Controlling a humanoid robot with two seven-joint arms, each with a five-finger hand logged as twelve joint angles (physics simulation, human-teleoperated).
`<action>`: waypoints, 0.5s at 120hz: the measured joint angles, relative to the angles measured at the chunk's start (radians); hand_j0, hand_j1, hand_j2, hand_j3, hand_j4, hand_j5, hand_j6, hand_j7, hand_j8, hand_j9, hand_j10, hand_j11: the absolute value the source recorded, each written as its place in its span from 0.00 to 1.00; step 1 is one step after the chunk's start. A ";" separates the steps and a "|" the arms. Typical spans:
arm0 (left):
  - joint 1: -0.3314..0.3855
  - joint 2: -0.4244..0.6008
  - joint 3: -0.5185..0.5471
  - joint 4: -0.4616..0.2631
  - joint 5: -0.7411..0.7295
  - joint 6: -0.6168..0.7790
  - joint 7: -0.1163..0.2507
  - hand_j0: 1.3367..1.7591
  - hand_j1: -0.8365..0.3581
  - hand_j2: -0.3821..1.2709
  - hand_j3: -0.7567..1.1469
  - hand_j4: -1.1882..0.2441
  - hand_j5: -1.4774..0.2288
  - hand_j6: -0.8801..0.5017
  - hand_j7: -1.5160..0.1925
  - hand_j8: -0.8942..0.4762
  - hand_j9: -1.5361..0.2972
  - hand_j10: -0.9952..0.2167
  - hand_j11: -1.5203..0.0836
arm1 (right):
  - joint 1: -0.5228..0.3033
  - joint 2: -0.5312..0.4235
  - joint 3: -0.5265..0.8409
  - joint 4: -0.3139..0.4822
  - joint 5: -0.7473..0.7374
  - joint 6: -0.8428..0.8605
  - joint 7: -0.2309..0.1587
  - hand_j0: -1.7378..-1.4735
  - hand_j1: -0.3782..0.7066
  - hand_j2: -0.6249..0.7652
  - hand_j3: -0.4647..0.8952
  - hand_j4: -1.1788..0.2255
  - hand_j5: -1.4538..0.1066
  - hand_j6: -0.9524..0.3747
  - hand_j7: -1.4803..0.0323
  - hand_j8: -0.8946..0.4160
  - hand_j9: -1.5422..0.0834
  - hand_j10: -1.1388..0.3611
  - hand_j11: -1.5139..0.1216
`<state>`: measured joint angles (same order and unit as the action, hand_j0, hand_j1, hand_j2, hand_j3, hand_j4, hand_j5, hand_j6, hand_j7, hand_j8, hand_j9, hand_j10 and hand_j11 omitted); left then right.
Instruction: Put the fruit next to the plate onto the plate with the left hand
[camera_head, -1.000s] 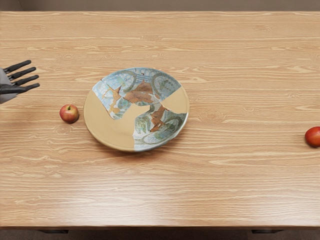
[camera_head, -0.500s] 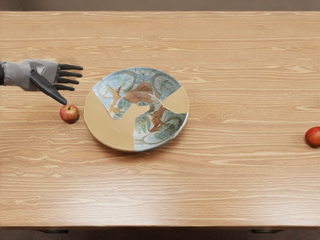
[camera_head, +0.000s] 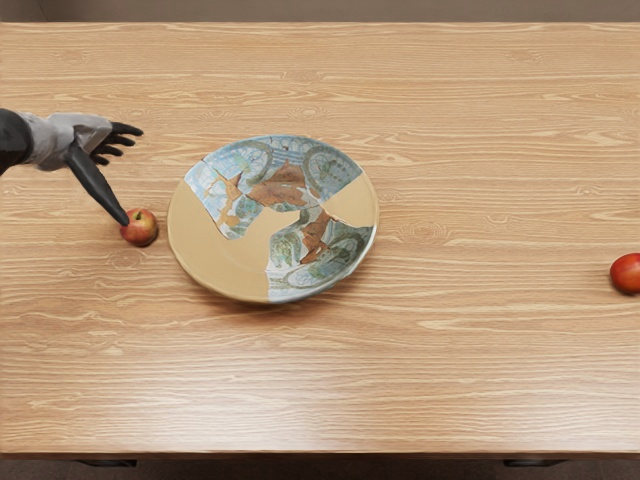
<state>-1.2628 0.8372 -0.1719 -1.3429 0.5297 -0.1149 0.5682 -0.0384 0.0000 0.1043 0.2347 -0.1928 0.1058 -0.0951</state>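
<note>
Small round red apple (camera_head: 141, 227) lying down-right of grey left hand (camera_head: 85, 145), at tip of one stretched finger; hand open, holding nothing; round painted ceramic plate (camera_head: 212, 262) just beyond.

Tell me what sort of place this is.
Probably a simulated tabletop test scene: a light-wood table, a round painted ceramic plate, a small red apple beside it, and a grey-and-black robot left hand at that apple.

Arm behind left hand (camera_head: 72, 140) cut off at left edge; red fruit (camera_head: 627, 273) clipped by right edge.
</note>
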 joint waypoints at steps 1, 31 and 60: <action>0.000 -0.007 0.003 -0.006 0.006 0.013 0.000 0.76 0.97 0.23 0.40 0.81 0.85 0.62 0.87 0.63 0.82 0.80 0.93 | 0.000 0.000 0.000 0.000 0.000 0.000 0.000 0.30 0.05 0.45 0.34 0.83 0.92 0.70 0.96 0.67 0.93 0.75 0.91; 0.002 -0.040 0.180 -0.071 0.278 0.201 0.007 0.76 0.98 0.23 0.40 0.82 0.85 0.62 0.88 0.64 0.83 0.81 0.94 | 0.000 0.000 0.000 0.000 0.000 0.000 0.000 0.30 0.05 0.45 0.34 0.83 0.92 0.70 0.96 0.67 0.93 0.75 0.91; 0.021 -0.148 0.239 -0.078 0.353 0.301 0.038 0.76 0.98 0.23 0.40 0.82 0.86 0.62 0.88 0.64 0.83 0.81 0.94 | 0.000 0.000 0.000 0.000 0.000 0.000 0.000 0.30 0.05 0.45 0.34 0.83 0.92 0.70 0.96 0.67 0.93 0.75 0.91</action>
<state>-1.2414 0.6888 0.0669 -1.4212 0.8829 0.1859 0.6061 -0.0383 0.0000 0.1043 0.2347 -0.1927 0.1058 -0.0951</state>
